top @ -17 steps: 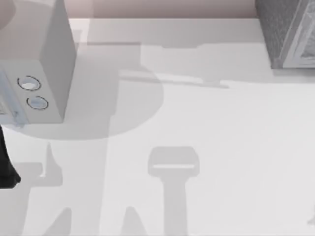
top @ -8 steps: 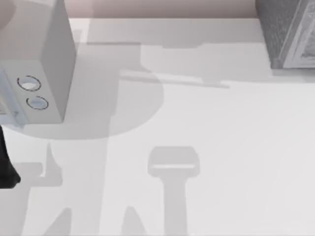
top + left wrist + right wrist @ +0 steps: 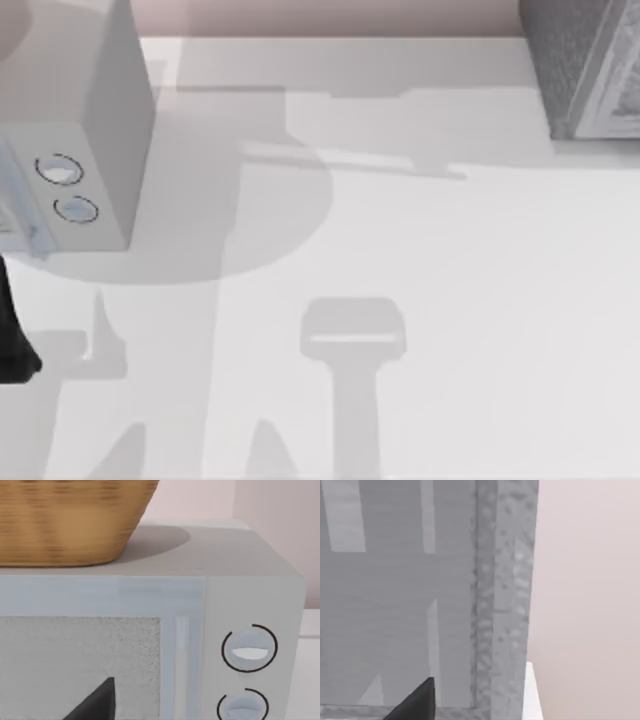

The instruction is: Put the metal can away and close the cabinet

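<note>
Here my left arm (image 3: 14, 340) sits at the table's (image 3: 450, 300) nine o'clock edge, claw width untellable, cabinet (image 3: 575, 60) at two o'clock.

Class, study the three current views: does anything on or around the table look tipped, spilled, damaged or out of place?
Nothing stands out. The pale box with two round dials stands square at the table's left, a wicker basket upright on top of it. The speckled cabinet stands at the far right. No spill or damage shows.
</note>
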You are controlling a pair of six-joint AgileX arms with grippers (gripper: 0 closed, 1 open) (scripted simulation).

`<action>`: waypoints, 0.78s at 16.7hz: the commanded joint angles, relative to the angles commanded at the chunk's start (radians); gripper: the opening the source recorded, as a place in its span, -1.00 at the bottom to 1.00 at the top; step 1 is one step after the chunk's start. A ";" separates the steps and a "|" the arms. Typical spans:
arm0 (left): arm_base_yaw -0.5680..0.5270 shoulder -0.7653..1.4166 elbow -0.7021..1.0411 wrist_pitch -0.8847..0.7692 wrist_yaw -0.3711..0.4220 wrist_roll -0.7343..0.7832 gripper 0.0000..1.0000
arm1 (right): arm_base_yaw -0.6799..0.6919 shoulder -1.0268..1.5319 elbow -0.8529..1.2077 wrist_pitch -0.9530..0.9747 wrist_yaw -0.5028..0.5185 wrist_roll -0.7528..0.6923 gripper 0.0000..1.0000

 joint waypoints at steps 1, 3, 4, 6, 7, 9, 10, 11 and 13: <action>0.000 0.000 0.000 0.000 0.000 0.000 1.00 | -0.003 -0.005 0.068 -0.080 -0.004 0.001 1.00; 0.000 0.000 0.000 0.000 0.000 0.000 1.00 | -0.009 -0.017 0.212 -0.258 -0.011 0.003 1.00; 0.000 0.000 0.000 0.000 0.000 0.000 1.00 | -0.012 -0.024 0.286 -0.352 -0.014 0.004 1.00; 0.000 0.000 0.000 0.000 0.000 0.000 1.00 | -0.014 -0.042 0.435 -0.544 -0.016 0.006 1.00; 0.000 0.000 0.000 0.000 0.000 0.000 1.00 | -0.014 -0.053 0.509 -0.638 -0.016 0.006 1.00; 0.000 0.000 0.000 0.000 0.000 0.000 1.00 | -0.012 -0.079 0.652 -0.819 -0.013 0.007 1.00; 0.000 0.000 0.000 0.000 0.000 0.000 1.00 | -0.010 -0.093 0.721 -0.902 -0.012 0.006 1.00; 0.000 0.000 0.000 0.000 0.000 0.000 1.00 | -0.008 -0.108 0.786 -0.978 -0.009 0.006 1.00; 0.000 0.000 0.000 0.000 0.000 0.000 1.00 | -0.004 -0.139 0.902 -1.106 -0.005 0.004 1.00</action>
